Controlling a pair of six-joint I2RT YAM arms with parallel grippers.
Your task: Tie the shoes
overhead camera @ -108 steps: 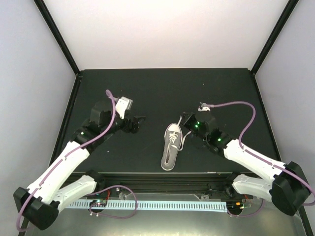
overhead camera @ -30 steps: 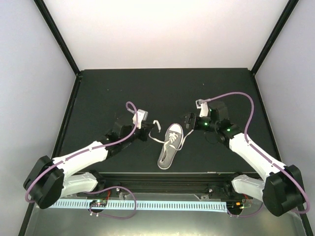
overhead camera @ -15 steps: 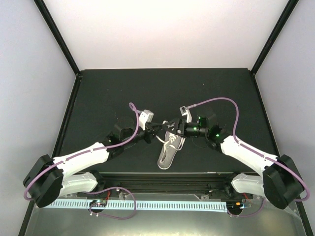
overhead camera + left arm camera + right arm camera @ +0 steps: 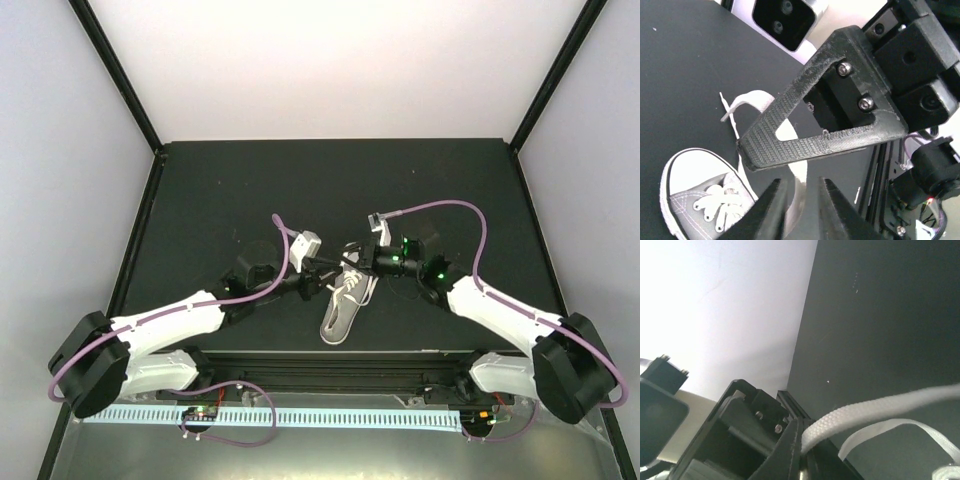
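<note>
The grey sneaker (image 4: 342, 305) with white sole lies at the table's near middle, toe pointing away; in the left wrist view it (image 4: 700, 202) shows at the lower left. My two grippers meet just above its toe. The right gripper (image 4: 802, 439) is shut on a white lace (image 4: 880, 407), pinched at its tips; its ribbed finger (image 4: 825, 132) crosses the left wrist view. My left gripper (image 4: 802, 184) stands slightly open, with the lace (image 4: 801, 192) hanging loosely in the gap between its jaws. A loop of lace (image 4: 756, 97) curls behind.
The black table (image 4: 220, 190) is walled in white, with black frame posts at its corners and a rail along the near edge. Purple cables (image 4: 440, 206) arc above both arms. A second lace strand (image 4: 900, 430) sags below the held one.
Both arms have closed in over the toe. My right gripper went from open to shut on the lace. My left gripper, shut on the lace before, has parted its jaws.
</note>
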